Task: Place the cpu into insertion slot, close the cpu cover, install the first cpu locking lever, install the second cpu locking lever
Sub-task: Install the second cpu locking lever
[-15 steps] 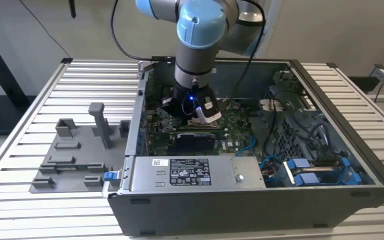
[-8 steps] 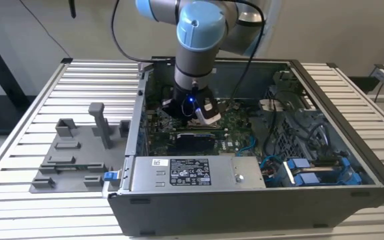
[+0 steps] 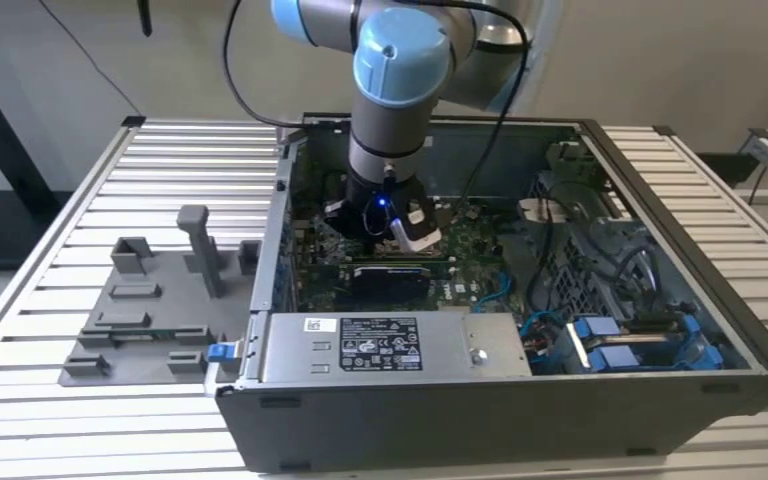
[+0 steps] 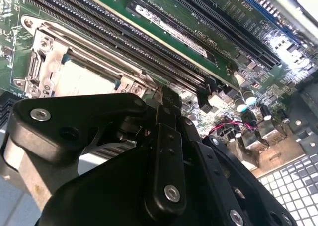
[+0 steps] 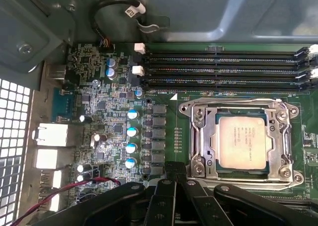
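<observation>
The cpu [image 5: 244,141] [image 4: 82,81], silvery-tan top up, lies flat in the insertion slot [image 5: 243,171] on the green motherboard. The cpu cover [image 5: 201,136] [image 4: 47,52], a silvery frame, lies down around it, and the chip shows through its window. Thin metal lever rods run along the frame's edges; I cannot tell whether they are latched. My gripper [image 5: 175,167] [image 4: 167,99] hovers just beside the socket's corner with its black fingers shut together and nothing between them. In the exterior view the arm reaches down into the open computer case, gripper [image 3: 391,228] low over the board.
Long black memory slots [image 5: 223,69] run beside the socket. Blue-topped capacitors [image 5: 131,131] and rear ports [image 5: 49,134] stand on its other side. The power supply [image 3: 384,345] and blue cables [image 3: 624,340] fill the case's front. A grey fixture tray [image 3: 144,310] sits at the exterior view's left.
</observation>
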